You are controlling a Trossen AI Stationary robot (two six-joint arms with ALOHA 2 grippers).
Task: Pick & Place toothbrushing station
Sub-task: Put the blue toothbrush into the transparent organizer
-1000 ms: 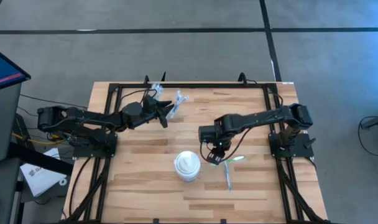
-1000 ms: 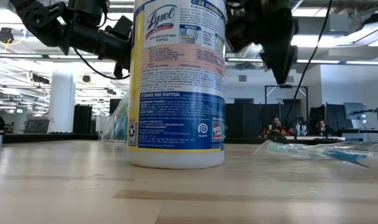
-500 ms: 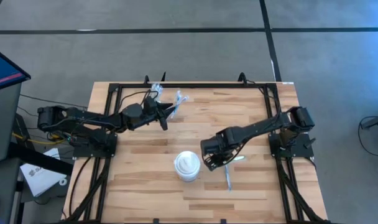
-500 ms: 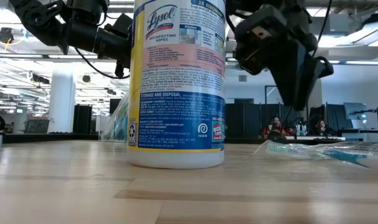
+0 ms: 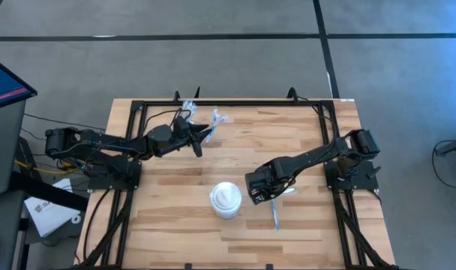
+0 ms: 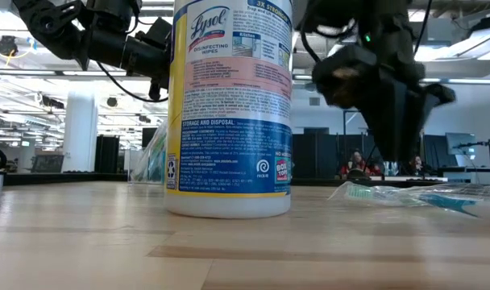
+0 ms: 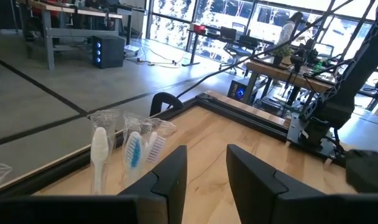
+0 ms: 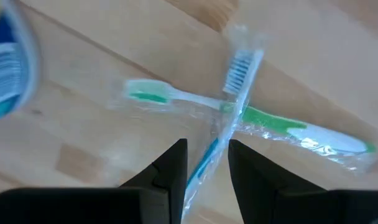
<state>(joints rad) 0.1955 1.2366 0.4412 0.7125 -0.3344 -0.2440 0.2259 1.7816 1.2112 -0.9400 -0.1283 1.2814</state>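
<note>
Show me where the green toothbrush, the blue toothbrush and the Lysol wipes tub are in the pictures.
green toothbrush [image 8: 273,120]: right wrist view, on its green handle.
blue toothbrush [image 8: 240,67]: right wrist view, on its bristle head.
Lysol wipes tub [image 6: 229,113]: low view, on the printed label.

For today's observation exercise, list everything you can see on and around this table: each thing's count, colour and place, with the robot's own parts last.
Wipes tub: one, white lid, yellow and blue label, near-centre of the table.
Green toothbrush: one, in clear wrap, flat on the table beside the tub, crossed with the blue one.
Blue toothbrush: one, in clear wrap, lying across the green one.
Wrapped toothbrushes: three, white, blue and white, at the table's far edge in front of the left gripper.
Table: one, light wood, black frame.
Floor: grey, black tape lines.
Left gripper: black, fingers apart, empty, near the far wrapped brushes.
Right gripper: black, fingers apart, empty, above the crossed toothbrushes.
</note>
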